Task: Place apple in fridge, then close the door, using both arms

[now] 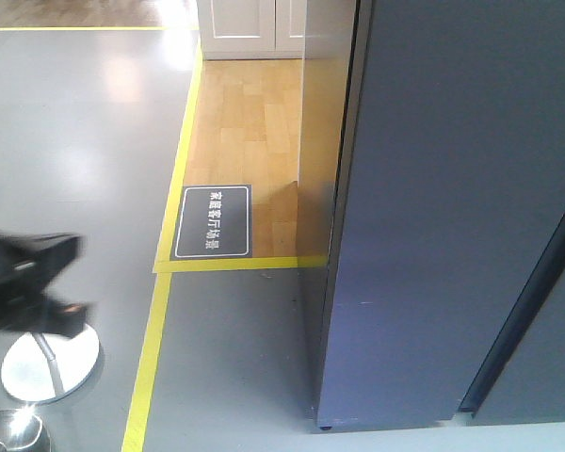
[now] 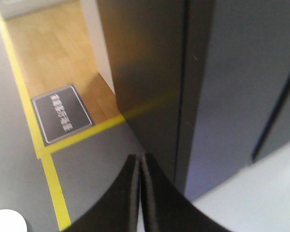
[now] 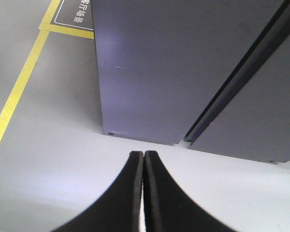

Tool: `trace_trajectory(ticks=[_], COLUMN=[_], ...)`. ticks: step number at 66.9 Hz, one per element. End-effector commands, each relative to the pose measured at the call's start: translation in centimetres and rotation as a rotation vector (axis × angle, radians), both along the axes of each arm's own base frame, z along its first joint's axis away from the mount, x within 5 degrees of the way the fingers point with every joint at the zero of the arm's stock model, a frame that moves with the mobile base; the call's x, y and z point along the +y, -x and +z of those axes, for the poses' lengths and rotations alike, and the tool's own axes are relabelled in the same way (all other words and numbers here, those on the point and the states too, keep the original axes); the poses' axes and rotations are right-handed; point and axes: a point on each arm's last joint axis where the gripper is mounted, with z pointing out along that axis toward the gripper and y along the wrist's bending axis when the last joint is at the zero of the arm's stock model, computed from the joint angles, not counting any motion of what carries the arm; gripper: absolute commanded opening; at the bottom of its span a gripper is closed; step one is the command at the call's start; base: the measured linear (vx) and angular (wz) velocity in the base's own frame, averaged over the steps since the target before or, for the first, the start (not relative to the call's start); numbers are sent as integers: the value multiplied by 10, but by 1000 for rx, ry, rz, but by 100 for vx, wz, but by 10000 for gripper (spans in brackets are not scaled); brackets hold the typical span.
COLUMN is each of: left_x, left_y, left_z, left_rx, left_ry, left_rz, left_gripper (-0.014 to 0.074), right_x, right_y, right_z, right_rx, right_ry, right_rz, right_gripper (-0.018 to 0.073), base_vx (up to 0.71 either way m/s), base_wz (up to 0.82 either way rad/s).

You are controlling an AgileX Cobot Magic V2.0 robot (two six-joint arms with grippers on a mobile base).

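Ahead in the front view, the fridge (image 1: 452,207) stands with its door (image 1: 546,348) shut; the apple is out of sight. Left wrist view: the left gripper (image 2: 140,166), fingers pressed together and empty, faces the fridge's corner. Right wrist view: the right gripper (image 3: 143,162), likewise pinched together, points at the door seam.

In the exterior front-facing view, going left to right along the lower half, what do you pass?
Blurred black arm → round metal base → yellow floor line → dark floor sign → fridge.
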Motion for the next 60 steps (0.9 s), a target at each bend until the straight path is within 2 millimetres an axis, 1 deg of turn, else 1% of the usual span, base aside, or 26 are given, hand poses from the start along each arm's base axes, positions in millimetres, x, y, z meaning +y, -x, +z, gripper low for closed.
trace_trajectory(ticks=[1, 4, 7, 8, 15, 17, 23, 24, 33, 38, 45, 52, 60], left_x=[21, 29, 37, 40, 53, 55, 59, 59, 61, 64, 67, 67, 67], left_y=[23, 31, 43, 47, 69, 74, 88, 90, 103, 109, 115, 113, 113], left_z=[4, -6, -15, -21, -48, -59, -77, -83, -107, -107, -104, -106, -106], left_rx=[-158, -170, -196, -202, -252, -259, -328, -331, -438, -449, -512, -480, -485], left_ry=[93, 96, 106, 106, 114, 115, 129, 129, 164, 173, 186, 199, 201], left_rz=[63, 94, 124, 139, 202, 215, 241, 243, 260, 295, 325, 340, 338], left_gripper=[-6, -6, -6, -6, -6, -6, -6, -6, -6, -6, -6, -6, -6], right_x=[0, 0, 0, 0, 0, 0, 0, 0, 0, 0, 0, 0, 0], right_y=[-3, -3, -3, -3, -3, -3, -3, -3, -3, -3, -3, -3, -3], right_z=[10, 10, 10, 10, 10, 10, 10, 10, 10, 10, 10, 10, 10], right_rx=[-74, -74, -74, -74, -74, -74, -74, -74, -74, -74, -74, -72, -72], right_ry=[-3, -3, -3, -3, -3, -3, -3, -3, -3, -3, -3, -2, -2], right_rz=[6, 6, 6, 6, 6, 6, 6, 6, 6, 6, 6, 6, 6], right_gripper=[-3, -3, -3, -3, -3, -3, -3, -3, -3, -3, -3, -3, -3], base_vx=[0, 0, 0, 0, 0, 0, 0, 0, 0, 0, 0, 0, 0], base_wz=[0, 0, 0, 0, 0, 0, 0, 0, 0, 0, 0, 0, 0])
